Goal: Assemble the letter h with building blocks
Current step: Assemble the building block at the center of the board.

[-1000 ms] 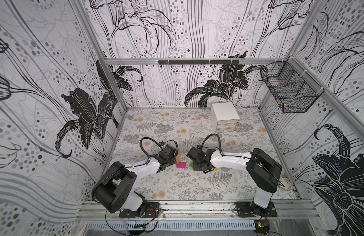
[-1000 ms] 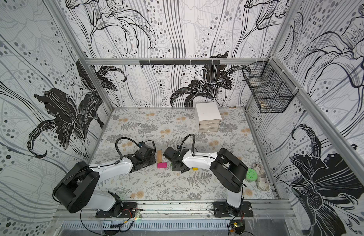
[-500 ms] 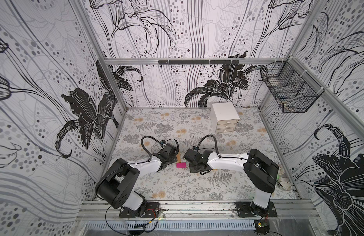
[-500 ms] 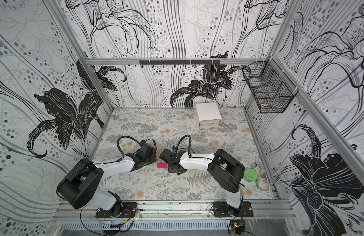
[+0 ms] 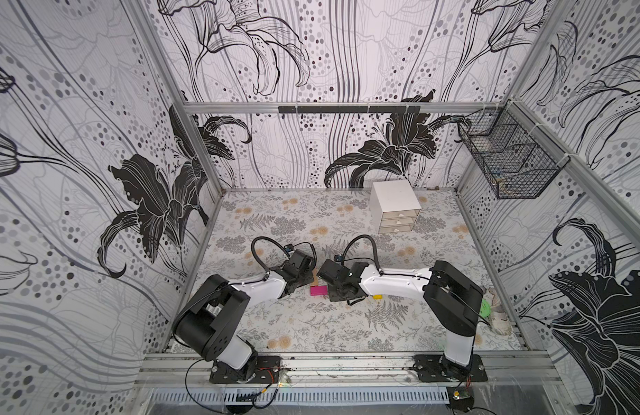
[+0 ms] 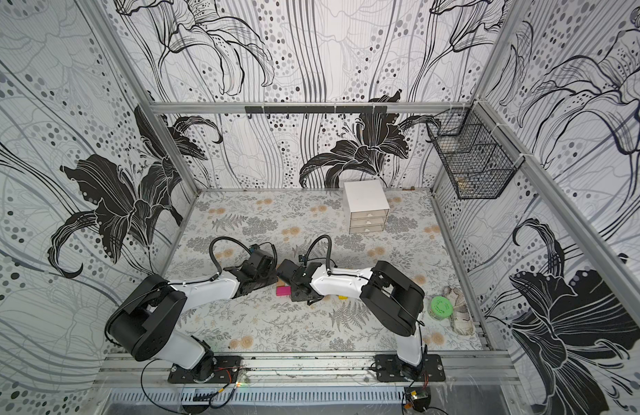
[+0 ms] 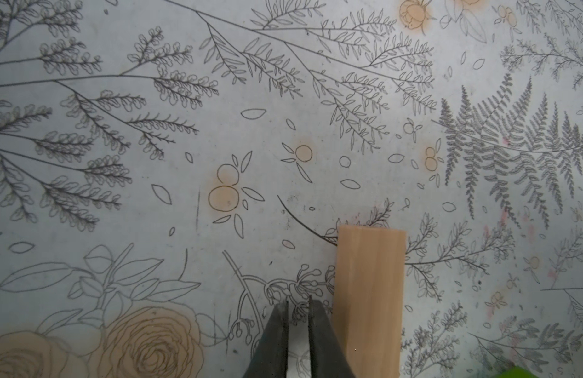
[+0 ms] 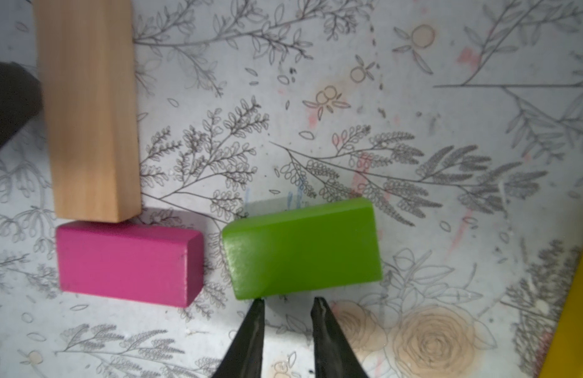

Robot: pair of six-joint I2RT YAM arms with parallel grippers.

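Green block (image 8: 301, 248) lies flat just ahead of the right gripper (image 8: 288, 301), touching one tip. Its long axis runs crosswise to the part-open, empty jaws, with a slim gap sideways to the pink block (image 8: 126, 261). The left gripper (image 7: 298, 302), slightly open and empty, sits alongside the tan block (image 7: 368, 294). The right arm looks nearer.

I look into a booth whose walls wear white wallpaper with big black lilies and grey dots (image 5: 160, 187), framed by bare aluminium posts (image 5: 199, 143). The floor is a pale sheet printed with grey ferns and peach blooms (image 5: 304, 215). A white three-drawer box (image 5: 394, 204) stands near the back wall. A black wire basket (image 5: 508, 161) hangs on the side wall, and a black hook bar (image 5: 347, 109) sits on the back rail. Light is even, and shadows fall soft.
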